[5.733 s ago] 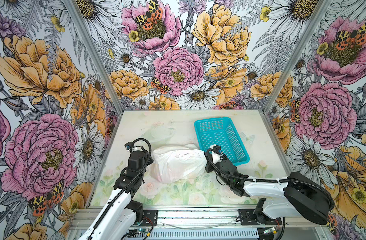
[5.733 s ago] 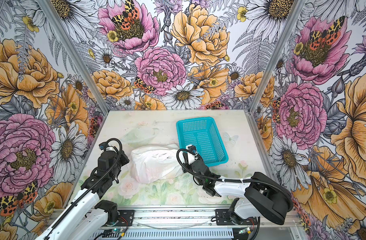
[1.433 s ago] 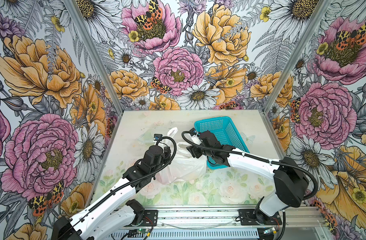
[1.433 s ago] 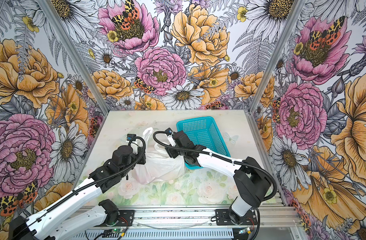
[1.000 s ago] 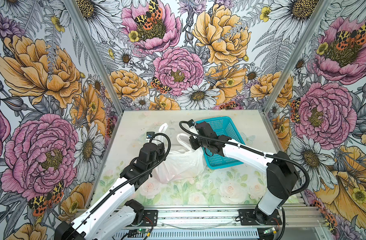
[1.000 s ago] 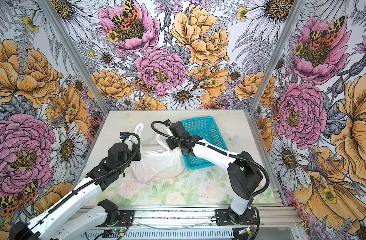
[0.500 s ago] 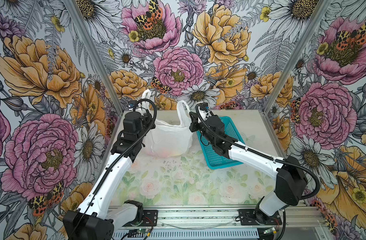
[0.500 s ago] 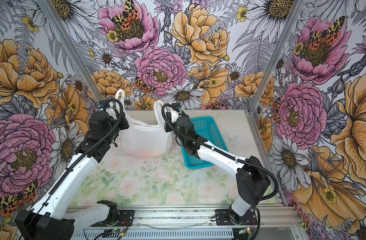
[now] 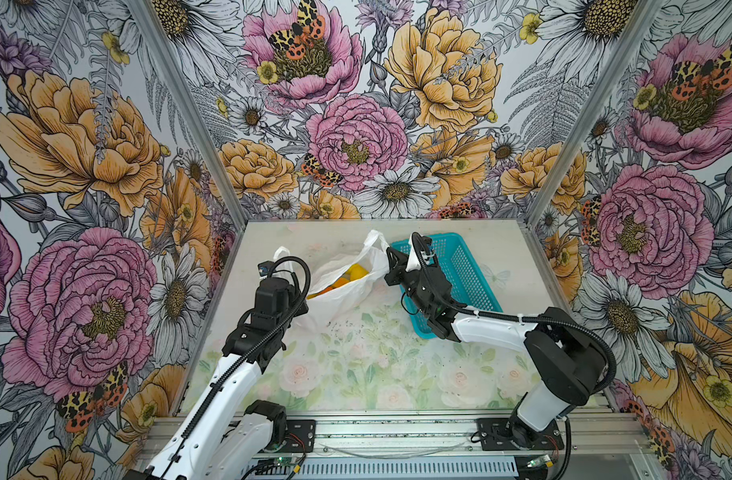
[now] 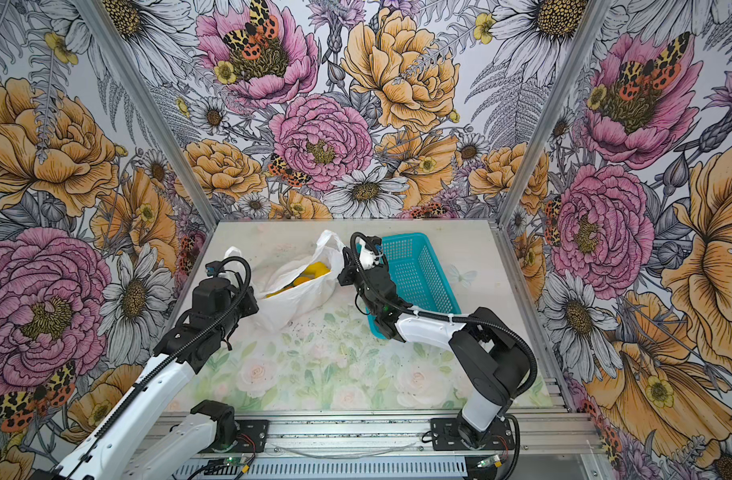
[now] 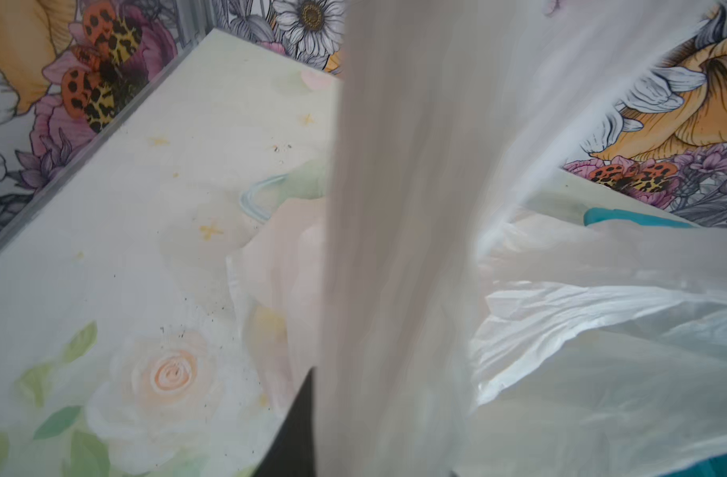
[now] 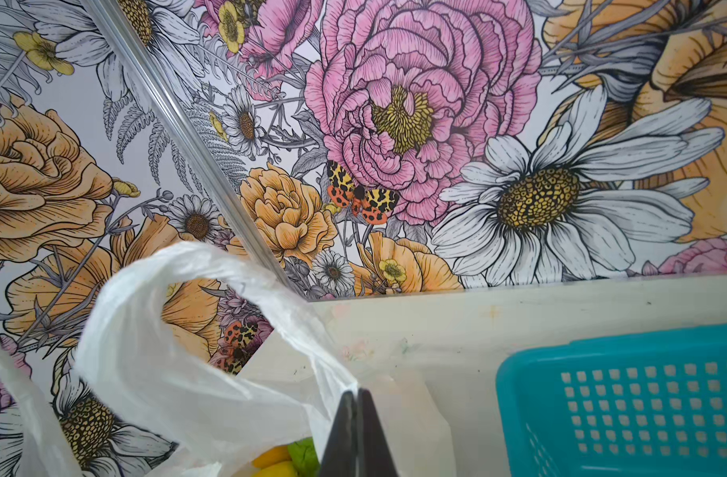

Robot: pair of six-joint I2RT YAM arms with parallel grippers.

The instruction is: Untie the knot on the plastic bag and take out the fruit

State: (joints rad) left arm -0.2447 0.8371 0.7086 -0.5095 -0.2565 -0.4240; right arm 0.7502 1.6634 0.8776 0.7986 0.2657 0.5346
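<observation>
The white plastic bag lies on the table with its mouth gaping. Yellow and orange fruit shows inside it, and in the right wrist view yellow and green fruit. No knot is in view; the two loop handles stand apart. My right gripper is shut on the bag's rim below the right handle. My left gripper sits at the bag's left side, below the left handle. One dark finger stands off centre, and a blurred strip of bag crosses the gap.
A teal mesh basket stands right of the bag, behind my right arm, with nothing showing in it. Flowered walls close the back and both sides. The flowered table top runs to the metal rail in front.
Both grippers have come down and forward from the back wall, and the bag has dropped onto the table with its mouth open. My left jaws have parted.
</observation>
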